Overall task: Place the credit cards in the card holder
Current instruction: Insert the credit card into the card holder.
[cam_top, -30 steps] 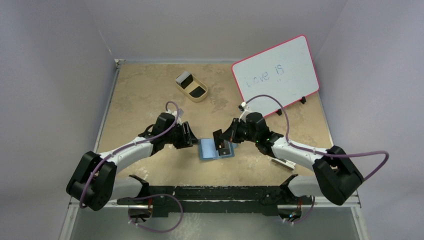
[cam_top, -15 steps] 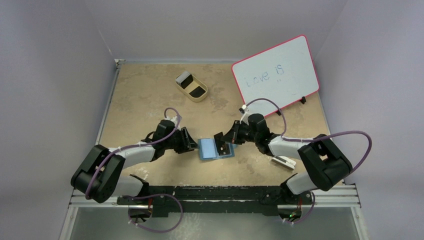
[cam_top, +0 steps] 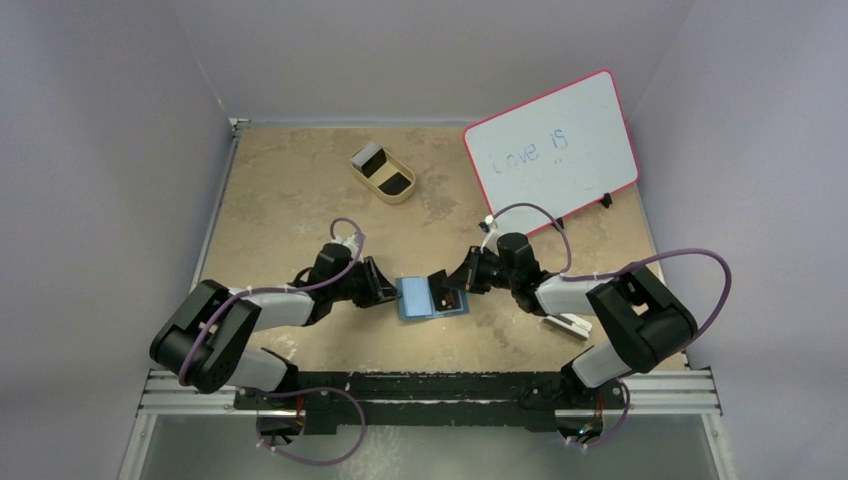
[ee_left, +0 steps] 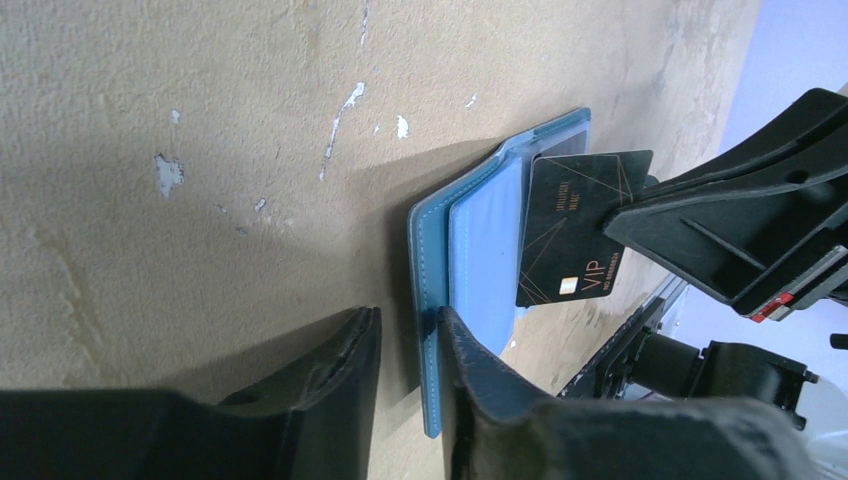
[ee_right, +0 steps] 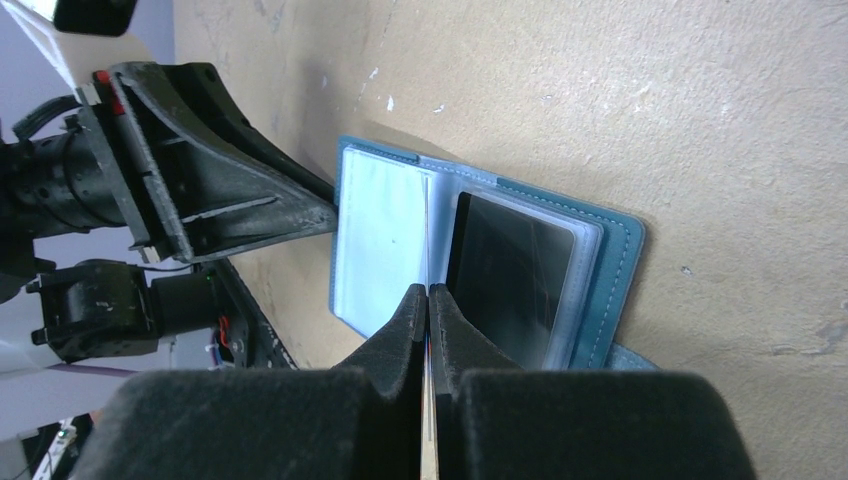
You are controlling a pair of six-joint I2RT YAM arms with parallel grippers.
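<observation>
Card holder lying open and flat on the tan table, just below the middle of the overhead frame, between the two grippers. Teal-blue cover with a stitched rim, clear sleeves inside; in the right wrist view, a dark card showing through the sleeve on the right-hand half. Left gripper low at the holder's left edge, jaws only narrowly apart, the cover's rim in the gap and close against one finger, a sliver of shadowed table between the rim and the other finger, so not clamped. Right gripper over the holder's right half, jaws pressed tight together on a black credit card printed with fine gold lines and "VIP", gripped along one side. Card tilted above the clear sleeves, edge-on and thin as a line between the fingers in the right wrist view; touching the sleeves or not, cannot tell. Farther off, upper middle of the overhead frame: tan oval tray with a pale card and a black card inside. Upper right: red-framed whiteboard with faint handwriting, propped at a slant. Lower right of the holder, beside the right arm: small white block.
</observation>
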